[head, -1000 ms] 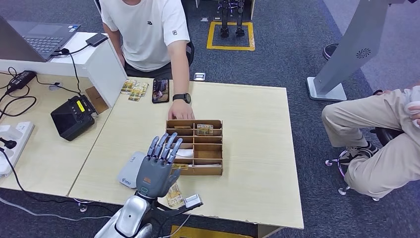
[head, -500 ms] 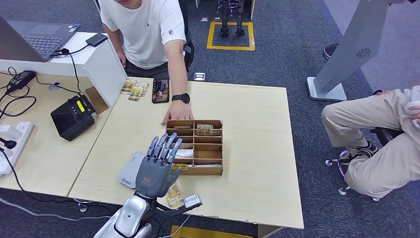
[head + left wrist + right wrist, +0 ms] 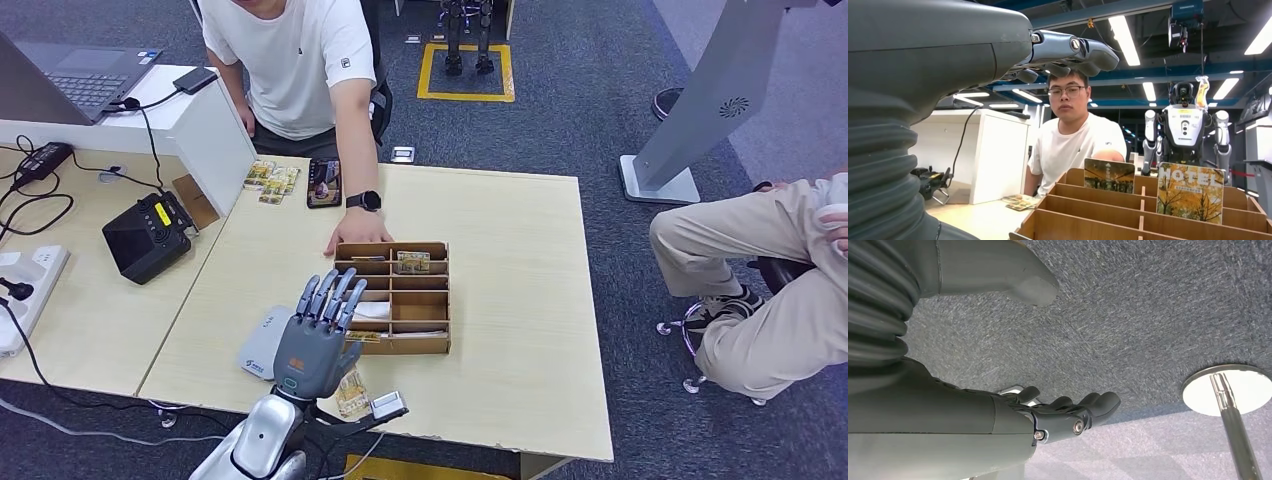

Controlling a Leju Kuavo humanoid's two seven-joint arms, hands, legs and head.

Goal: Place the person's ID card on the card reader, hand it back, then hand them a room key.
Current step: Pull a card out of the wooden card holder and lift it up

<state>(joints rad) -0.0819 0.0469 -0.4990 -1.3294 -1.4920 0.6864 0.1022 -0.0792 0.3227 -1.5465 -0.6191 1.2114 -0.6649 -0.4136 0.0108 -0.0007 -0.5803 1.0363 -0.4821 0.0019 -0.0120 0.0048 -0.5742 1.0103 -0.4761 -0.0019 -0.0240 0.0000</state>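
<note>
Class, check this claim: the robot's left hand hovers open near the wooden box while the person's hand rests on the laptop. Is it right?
Not quite. The person's hand rests on the table at the box's far edge, not on the laptop. The head view shows this. The left robot hand is open near the box.

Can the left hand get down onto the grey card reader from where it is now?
Probably yes. The left hand is raised, open and holding nothing, with the card reader on the table just beside it on the robot's left. The wooden organizer sits on the other side, and the person's hand rests at its far edge.
</note>
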